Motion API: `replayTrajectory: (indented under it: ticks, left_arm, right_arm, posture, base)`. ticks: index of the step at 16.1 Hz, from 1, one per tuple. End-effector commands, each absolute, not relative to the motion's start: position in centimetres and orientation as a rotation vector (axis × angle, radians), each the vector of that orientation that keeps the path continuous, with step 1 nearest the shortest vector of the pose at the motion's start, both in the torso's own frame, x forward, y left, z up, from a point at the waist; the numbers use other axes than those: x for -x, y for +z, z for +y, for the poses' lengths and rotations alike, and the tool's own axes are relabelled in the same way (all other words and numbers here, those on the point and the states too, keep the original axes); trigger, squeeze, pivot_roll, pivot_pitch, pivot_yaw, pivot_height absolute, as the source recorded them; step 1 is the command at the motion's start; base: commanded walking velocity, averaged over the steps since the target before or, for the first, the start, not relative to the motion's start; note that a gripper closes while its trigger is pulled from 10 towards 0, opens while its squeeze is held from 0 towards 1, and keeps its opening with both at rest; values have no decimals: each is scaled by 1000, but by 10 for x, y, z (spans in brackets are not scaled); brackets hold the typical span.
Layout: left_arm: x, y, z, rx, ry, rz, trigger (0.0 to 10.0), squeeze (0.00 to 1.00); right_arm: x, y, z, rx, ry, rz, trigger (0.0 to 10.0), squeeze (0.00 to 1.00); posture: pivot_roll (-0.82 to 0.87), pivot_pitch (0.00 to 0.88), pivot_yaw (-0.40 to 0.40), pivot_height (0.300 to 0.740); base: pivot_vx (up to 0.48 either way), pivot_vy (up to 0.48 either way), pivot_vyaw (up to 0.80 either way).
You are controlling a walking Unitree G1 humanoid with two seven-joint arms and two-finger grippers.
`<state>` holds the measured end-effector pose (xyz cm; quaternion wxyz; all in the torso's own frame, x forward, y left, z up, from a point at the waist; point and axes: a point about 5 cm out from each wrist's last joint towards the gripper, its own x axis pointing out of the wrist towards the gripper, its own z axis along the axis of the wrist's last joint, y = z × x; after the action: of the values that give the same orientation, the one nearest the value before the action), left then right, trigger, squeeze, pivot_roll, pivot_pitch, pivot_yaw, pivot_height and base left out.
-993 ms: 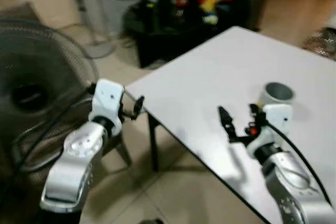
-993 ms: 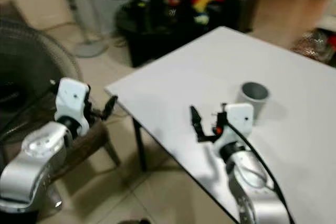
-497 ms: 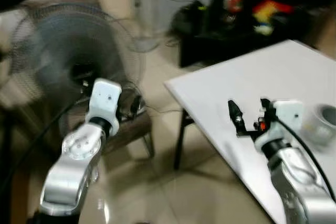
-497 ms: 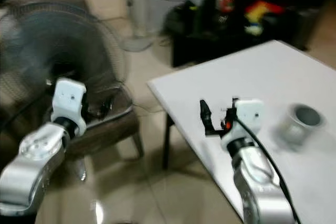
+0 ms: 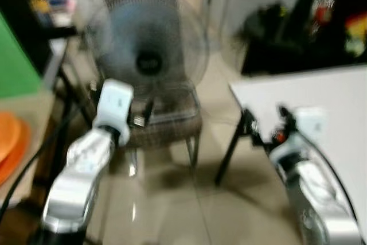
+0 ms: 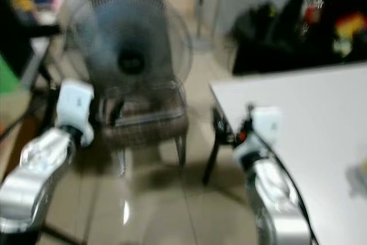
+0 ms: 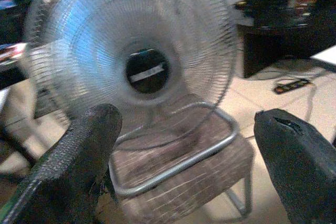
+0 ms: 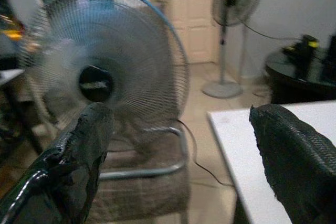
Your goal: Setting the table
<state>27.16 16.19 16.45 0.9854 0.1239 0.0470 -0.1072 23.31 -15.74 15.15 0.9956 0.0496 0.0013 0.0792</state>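
Inventory, blurred head views and both wrist views:

- Fans: two. One large fan [image 7: 142, 72] standing on the chair; one pedestal fan [image 8: 231, 3] by the far wall.
- Chairs: one, woven seat on a metal frame [image 5: 163, 124].
- Tables: at least two, one white [image 6: 309, 119].
- Orange plates or dishes [image 5: 10, 142]: at least one at the left edge; exact number cannot be told.
- Robot arms: two, silver.
- Dark cabinet [image 5: 309, 32] with coloured items: one; items too blurred to count.

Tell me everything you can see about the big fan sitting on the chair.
The fan is a large round one with a grey wire cage, bluish blades blurred behind it, and a black hub at the centre. It stands upright on the brown woven seat of a metal-framed chair, facing the robot, left of the white table. Nothing else touches it.
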Motion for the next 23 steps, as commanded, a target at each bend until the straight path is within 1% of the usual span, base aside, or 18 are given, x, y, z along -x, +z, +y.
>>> replayTrajectory:
  ticks: [1, 7, 11, 12, 16, 18, 20, 23]
  left_arm:
    - [-272, 166, 159, -250, -230, 86, 10000, 0]
    - [-274, 169, 160, -252, -229, 72, 10000, 0]
    - [-275, 176, 161, -249, -206, 35, 10000, 0]
    - [-276, 178, 161, -253, -197, 27, 10000, 0]
    - [-279, 185, 160, -248, -213, 2, 10000, 0]
    - [-280, 185, 159, -236, -223, 4, 10000, 0]
    - [-281, 185, 159, -225, -221, 5, 10000, 0]
    - [-280, 185, 161, -224, -219, 8, 10000, 0]
  right_arm:
    - [-233, 153, -162, -82, 133, -9, 10000, 1000]
    - [-237, 151, -161, -66, 121, 6, 10000, 1000]
    - [-237, 141, -161, 26, 88, 56, 10000, 1000]
    - [-237, 141, -161, 21, 80, 56, 10000, 1000]
    - [-237, 138, -149, -139, 154, 73, 10000, 1000]
    - [-237, 133, -150, -160, 113, 91, 10000, 1000]
    - [-238, 134, -151, -158, 103, 79, 10000, 1000]
    - [-239, 135, -146, -160, 161, 74, 10000, 1000]
  posture:
    - [55, 0, 21, 740]
    - [62, 0, 20, 740]
    - [67, 0, 22, 740]
    - [67, 0, 22, 740]
    - [72, 0, 29, 740]
    - [76, 0, 30, 740]
    - [75, 0, 32, 740]
    - [82, 0, 28, 740]
  base:
    - [0, 0, 800]
    - [0, 0, 800]
    - [0, 0, 800]
    - [0, 0, 800]
    - [0, 0, 800]
    - [0, 0, 800]
    - [326, 0, 0]
    - [333, 0, 0]
